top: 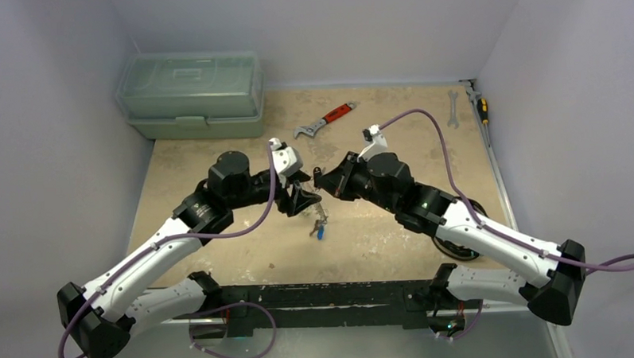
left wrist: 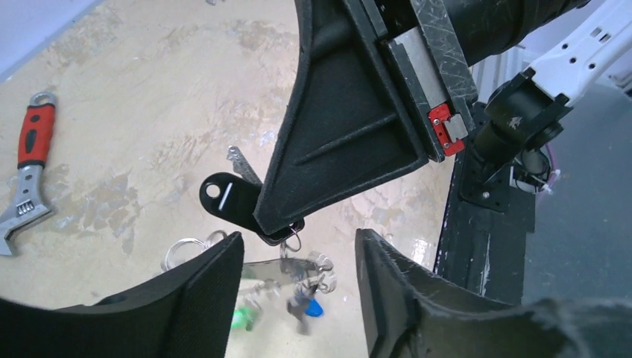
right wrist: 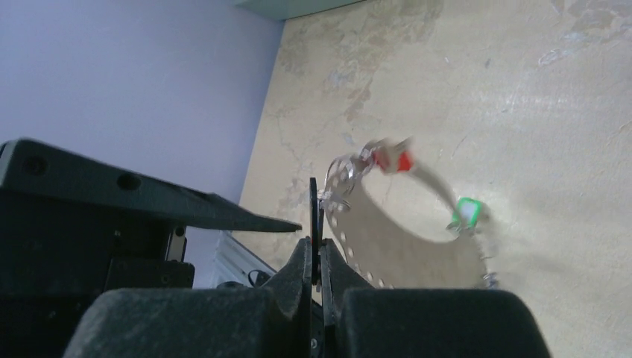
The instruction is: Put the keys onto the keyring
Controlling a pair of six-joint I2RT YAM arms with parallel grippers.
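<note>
The right gripper (top: 320,179) and the left gripper (top: 302,197) are held tip to tip above the middle of the surface (top: 364,243), seemingly so that a key can be worked at close quarters by both.

The right fingers (right wrist: 298,272) are pressed fully together on the black-tagged key (left wrist: 223,198). It is pinched by its tag, with the metal shaft left sticking out free, presumably so that it can be fed to the ring.

The left fingers (left wrist: 209,291) are spread apart with a clear gap between them, and nothing is seen to be clamped in them.

The keyring (right wrist: 343,224) is found just beneath the two tips, and in the left wrist view it is framed by the gap between the left fingers. Keys (top: 319,227) with red, green and blue tags are already strung on it and are hung towards the surface.

What the ring is borne by cannot be told; it may be carried through the pinched key.

The red-handled wrench (left wrist: 30,171) is left lying well apart, towards the far edge.
</note>
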